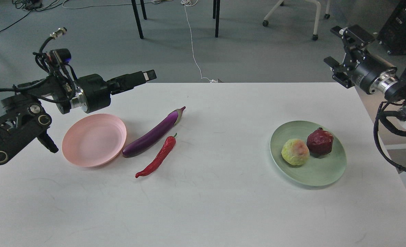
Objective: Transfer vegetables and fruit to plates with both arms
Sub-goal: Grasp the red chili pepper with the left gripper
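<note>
White and matte, the table [223,206] fills most of the view, with grey floor [96,48] beyond its far edge. Two black arms reach in above its sides. The left arm [21,116] hangs over the left edge, and its hand [144,77] points toward the far edge with nothing between the two fingers; whether they touch or stand apart I cannot tell. The right arm [391,85] sits off the far right corner, its hand [343,49] spread wide and empty, held above the floor beyond the table. The pink plate [94,140] lies near the left edge, bare, just below the left arm. The green plate [308,153] lies toward the right edge and carries both fruits. The eggplant [153,133] lies on the table just right of the pink plate, slanting from its blunt end beside the plate's rim up toward the far edge, stem cap farthest away. The chili [158,157] lies on the table alongside the eggplant on its near side, at a similar slant, its stem close to the eggplant's middle. On the green plate, the pomegranate [320,142] sits toward the far right part, and the yellow-green fruit [295,152] rests just left of it, the two touching or nearly so.
</note>
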